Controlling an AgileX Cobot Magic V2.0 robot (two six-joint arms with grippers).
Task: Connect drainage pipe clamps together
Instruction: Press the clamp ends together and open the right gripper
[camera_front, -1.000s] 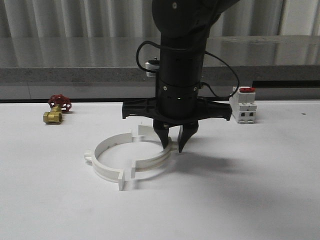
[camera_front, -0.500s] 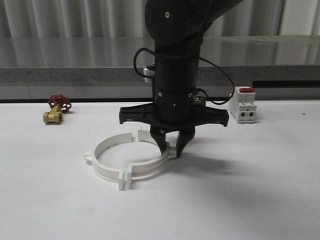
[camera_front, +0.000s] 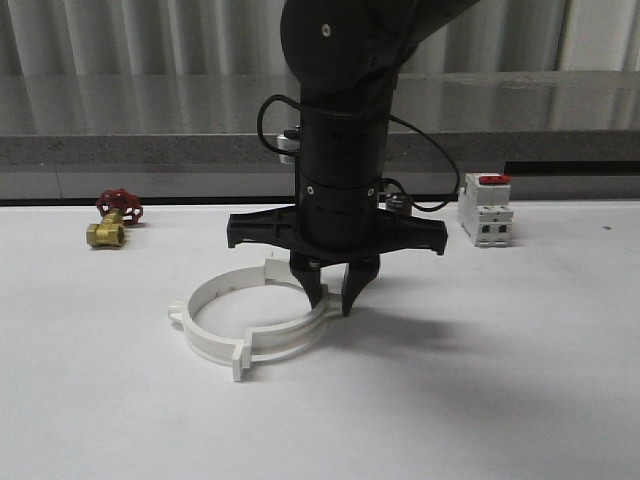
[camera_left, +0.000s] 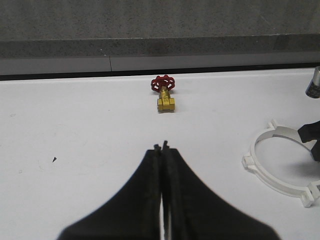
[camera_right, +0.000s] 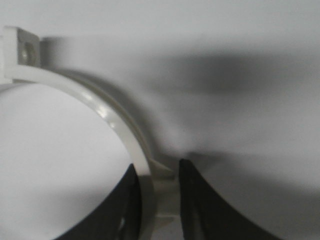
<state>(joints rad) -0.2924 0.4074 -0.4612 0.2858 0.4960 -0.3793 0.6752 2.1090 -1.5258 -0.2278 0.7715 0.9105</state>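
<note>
Two white half-ring drainage pipe clamps lie on the white table, forming a ring. The left half (camera_front: 200, 305) rests free. My right gripper (camera_front: 328, 298) points straight down and is shut on the wall and outer tab of the right half (camera_front: 296, 335). In the right wrist view the black fingers (camera_right: 189, 190) straddle the clamp band (camera_right: 107, 112), and its end flange (camera_right: 22, 47) shows farther along. The front flanges (camera_front: 240, 362) sit pressed together. The ring (camera_left: 272, 175) also lies off to the side in the left wrist view. My left gripper (camera_left: 161, 146) is shut with nothing in it, over bare table.
A brass valve with a red handwheel (camera_front: 112, 218) (camera_left: 164, 95) lies at the back left. A white breaker with a red top (camera_front: 485, 210) stands at the back right. A grey ledge (camera_front: 150, 150) runs along the table's far edge.
My right gripper has slid left with the right half-ring, closing the gap between the front flanges. The left half has stayed put.
</note>
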